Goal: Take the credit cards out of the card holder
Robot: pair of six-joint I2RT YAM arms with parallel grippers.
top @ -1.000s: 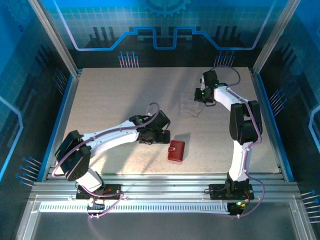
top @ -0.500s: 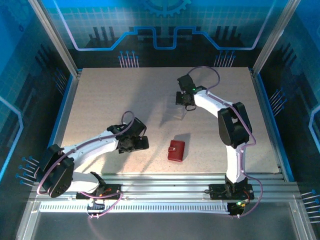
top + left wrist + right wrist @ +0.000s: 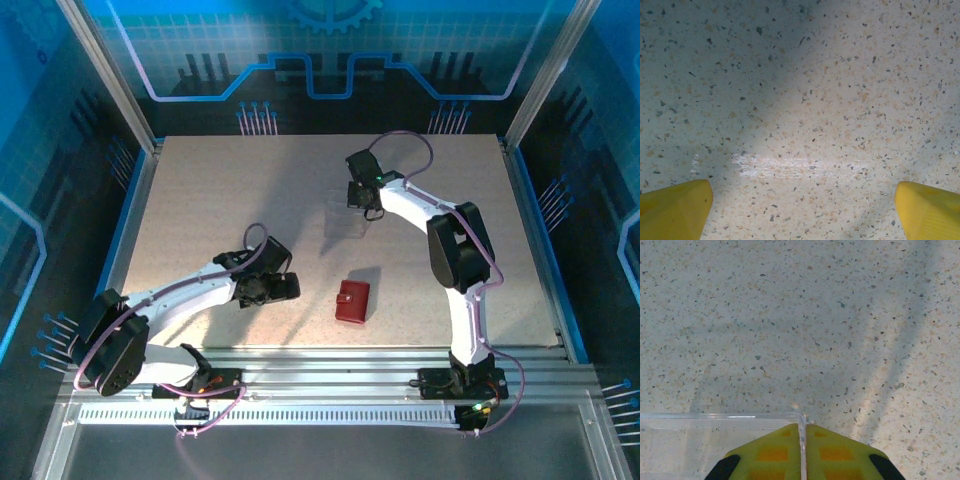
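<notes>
Presently: holder (image 3: 352, 302) lies on table (image 3: 200, 200) (red, folded shut). Left claw (image 3: 280, 290) just left of it, jaws wide, empty. Right claw (image 3: 366, 205) well beyond it, pinching clear box (image 3: 348, 222) wall.

We look straight down on the table (image 3: 840, 75), a pale stone-like surface flecked all over with dark grey and tan specks. The left gripper (image 3: 805, 210) has its jaws spread wide: one yellow fingertip (image 3: 672, 210) pokes in at the bottom left corner and the other at the bottom right, well apart, with bare tabletop between them. Just above the gap, nearer the left finger, we see a whitish scuffed streak (image 3: 790, 167) running sideways. A soft shadow darkens the upper left, while the middle is brighter and warmer
</notes>
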